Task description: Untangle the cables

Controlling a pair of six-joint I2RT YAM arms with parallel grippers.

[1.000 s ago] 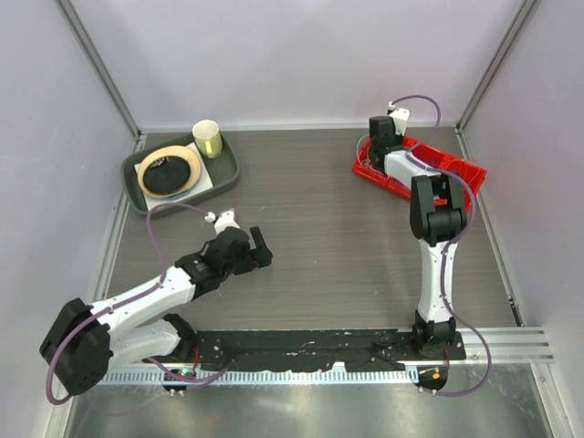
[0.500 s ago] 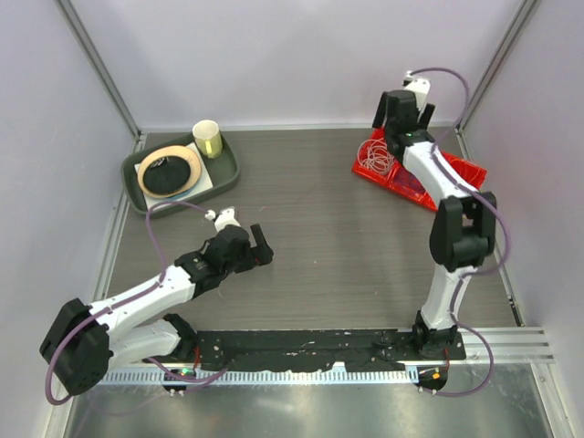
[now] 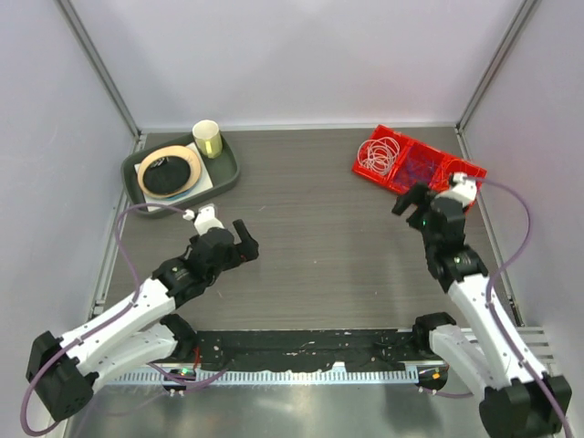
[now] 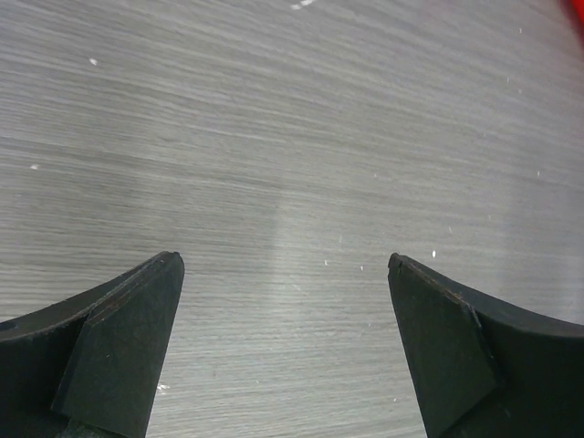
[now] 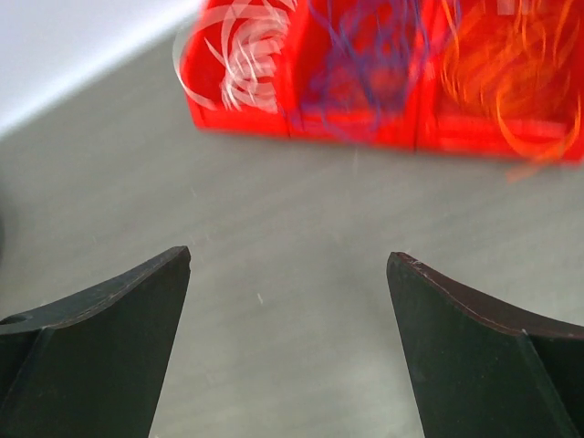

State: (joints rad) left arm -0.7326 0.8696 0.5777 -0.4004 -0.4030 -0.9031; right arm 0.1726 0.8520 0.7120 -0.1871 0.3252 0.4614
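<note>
Spread wide and empty, the right claw (image 5: pixel 287 260) hangs over bare table (image 3: pixel 319 228), its jaws pointed at the red bin (image 5: pixel 365 128) near the far right corner and clear of its front wall. Nothing lies between the fingers.

Beyond them the cables sit in the bin, one colour to a compartment as far as the blurred wrist view shows. The white cables (image 5: pixel 246 55) are at the left, the purple cables (image 5: pixel 365 55) in the middle and the orange cables (image 5: pixel 511 73) at the right. A loop of orange seems to spill over the front wall. From above, the white cables are plain in the bin's far-left compartment, the purple is faint, and the orange end is partly hidden behind the right wrist.

Across the table, well apart, the left claw (image 3: pixel 245 242) is likewise spread and holds nothing, with only wood-grain table under it. Farther left a dark tray (image 3: pixel 224 178) carries a plate (image 3: pixel 170 171) and a cup (image 3: pixel 208 139), apart from both arms.

No tangle and no stray cable shows on the table in any view. Judged from that, the job looks finished or very nearly so, with three colours parted and both claws free. What may remain is tucking in the overhanging orange loop and checking that no strands cross between compartments, which the blur leaves open.
</note>
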